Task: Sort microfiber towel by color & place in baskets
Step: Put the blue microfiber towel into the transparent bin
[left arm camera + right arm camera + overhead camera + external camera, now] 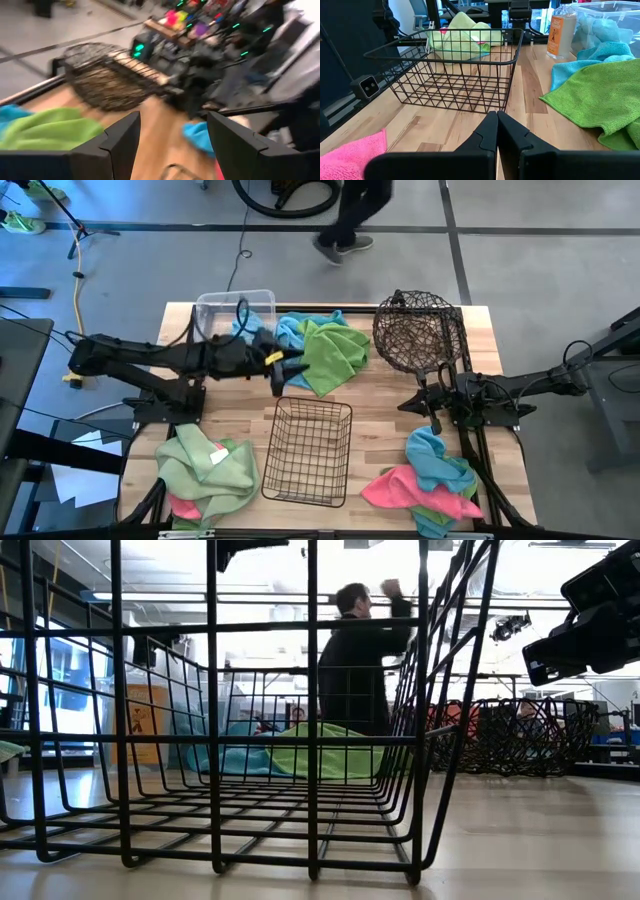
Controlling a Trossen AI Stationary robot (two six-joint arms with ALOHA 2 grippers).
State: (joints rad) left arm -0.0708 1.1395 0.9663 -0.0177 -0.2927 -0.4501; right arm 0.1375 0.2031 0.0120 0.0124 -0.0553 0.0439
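The left tool hangs with its fingers spread and nothing between them, just at the near edge of the green towel that lies at about twelve o'clock on the table. A blue towel sits under and beside the green one, touching it, with its far end running toward the clear bin at eleven o'clock.

The main risk, as I judge it, is a mixed grab. The two colours overlap right where the tool hovers, so a bite taken low or too far in could catch blue cloth along with green and carry both to one basket. A shallow bite could instead catch only a fold, and soft cloth may slip out on the way.

The black wire basket stands empty at six o'clock and the round woven basket at one o'clock, just beside the green towel. A trailing corner could snag on either rim or drag the light round basket out of place.

Further out, a green and pink pile lies at seven o'clock and a blue, pink and green pile at five o'clock, both still unsorted. The right tool waits at four o'clock with its fingers pressed together, holding nothing; a wide swing by the left arm toward the round basket could bring the arms close. A person stands beyond the table's far edge.
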